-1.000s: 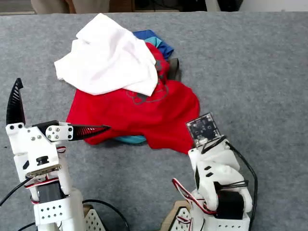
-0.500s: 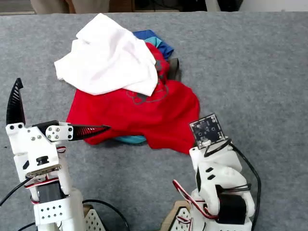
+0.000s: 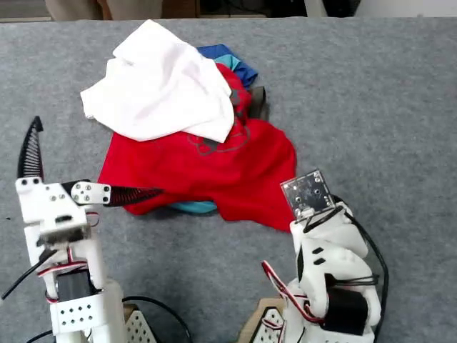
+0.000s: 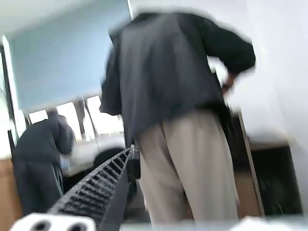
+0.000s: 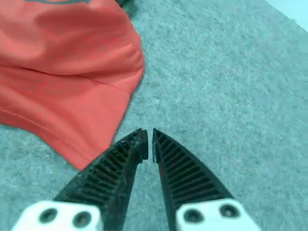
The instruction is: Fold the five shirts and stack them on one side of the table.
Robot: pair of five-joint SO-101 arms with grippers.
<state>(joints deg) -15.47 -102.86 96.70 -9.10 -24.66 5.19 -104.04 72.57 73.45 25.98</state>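
Note:
A heap of shirts lies at the table's far middle. A crumpled white shirt is on top, over a spread red shirt. A blue shirt, a teal one and a dark one peek out at the edges. My left gripper stands wide open at the near left, one finger upright, the other lying at the red shirt's near-left edge. One of its fingers points at the room. My right gripper is shut and empty, over bare table just beside the red shirt's near-right hem.
Grey felt table with wide free room on the right and along the left edge. Both arm bases stand at the near edge, with the right arm's wrist camera board over its gripper. Cables run by the bases.
The left arm has tipped slightly, its gripper shifting a little right and lower, still wide open. The right wrist has drifted slightly right. The shirts have not moved.

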